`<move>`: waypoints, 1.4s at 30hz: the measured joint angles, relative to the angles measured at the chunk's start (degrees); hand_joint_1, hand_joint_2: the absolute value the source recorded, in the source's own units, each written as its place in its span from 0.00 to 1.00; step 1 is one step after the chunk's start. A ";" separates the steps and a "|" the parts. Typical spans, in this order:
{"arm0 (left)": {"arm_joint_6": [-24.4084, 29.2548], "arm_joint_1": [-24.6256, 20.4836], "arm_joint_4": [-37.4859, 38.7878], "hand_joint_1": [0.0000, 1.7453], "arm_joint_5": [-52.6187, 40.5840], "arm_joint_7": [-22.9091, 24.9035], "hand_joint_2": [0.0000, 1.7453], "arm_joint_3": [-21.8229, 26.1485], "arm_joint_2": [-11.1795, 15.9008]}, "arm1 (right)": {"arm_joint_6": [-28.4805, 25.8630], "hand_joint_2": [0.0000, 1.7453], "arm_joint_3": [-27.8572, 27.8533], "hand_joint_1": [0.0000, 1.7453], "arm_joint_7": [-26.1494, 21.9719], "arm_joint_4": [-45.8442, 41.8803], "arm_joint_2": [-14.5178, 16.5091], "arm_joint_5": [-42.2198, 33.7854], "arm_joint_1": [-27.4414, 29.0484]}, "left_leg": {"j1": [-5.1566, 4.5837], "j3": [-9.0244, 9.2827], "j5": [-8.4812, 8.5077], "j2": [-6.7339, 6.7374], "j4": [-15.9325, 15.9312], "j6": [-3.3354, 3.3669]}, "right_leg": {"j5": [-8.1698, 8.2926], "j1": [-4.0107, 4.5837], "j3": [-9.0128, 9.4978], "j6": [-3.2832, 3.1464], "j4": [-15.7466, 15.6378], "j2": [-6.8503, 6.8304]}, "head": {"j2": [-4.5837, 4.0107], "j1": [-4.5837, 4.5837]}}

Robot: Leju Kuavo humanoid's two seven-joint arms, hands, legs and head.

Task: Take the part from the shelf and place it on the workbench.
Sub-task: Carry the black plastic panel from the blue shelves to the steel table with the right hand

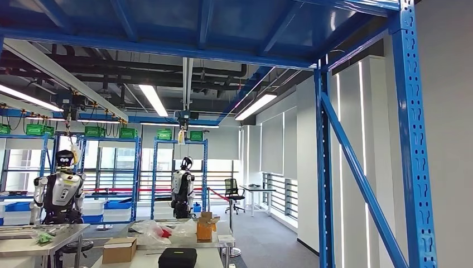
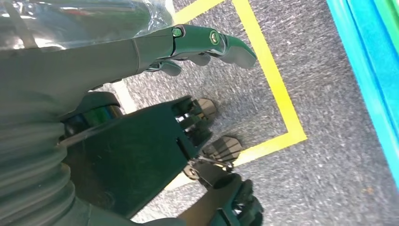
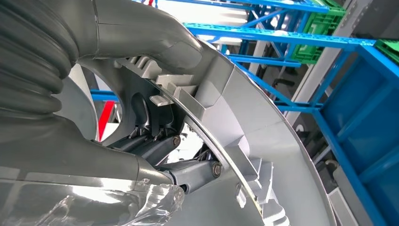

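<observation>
Gripping: right hand (image 3: 155, 141) has the part (image 3: 263, 141) in its hold, thick grey thumb (image 3: 141, 33) lying over the outer face, darker fingers (image 3: 188, 172) curled up against the inner side beneath the rim.

Part: large pale-grey curved moulding with ribs and a thin bright edge strip, off the shelf and carried in the air, sweeping away from the hand toward 4 o'clock in the right wrist view (some crinkled clear film (image 3: 141, 197) clings near the wrist).

Left hand: left hand (image 2: 197, 94) hangs beside the body holding nothing, its fingers (image 2: 226, 44) loosely apart over grey carpet and a yellow floor line (image 2: 277, 94); a blue edge (image 2: 367, 70) runs close by.

Shelf: blue racking (image 1: 413, 139) stands close at 3 o'clock in the head view, with more blue beams overhead at 12.

Workbench: tables (image 1: 184, 248) lie low at 6 to 7 o'clock, carrying a cardboard box (image 1: 119, 249), a black case (image 1: 177, 258) and bags; two other robots (image 1: 61, 190) stand beyond at 8 to 9 o'clock.

Step in hand: I'd judge this to be the carry, pick done and placing not yet begun.

Next move calls for: bringing head and body round to the bench, then lowering the part onto a bare patch before the fingers let go (a broad curved piece like this looks prone to rocking, so I'd set it down flat and slowly).
</observation>
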 joint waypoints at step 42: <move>-0.39 0.03 -0.52 0.00 3.08 -0.15 1.00 3.04 -0.33 | -5.01 1.00 0.01 1.00 1.27 -0.45 0.20 0.59 0.93 | 1.72 -4.89 -8.67 0.24 14.76 -2.84 | 0.03 -1.08 -1.75 -1.30 2.04 -0.10 | 0.00 0.37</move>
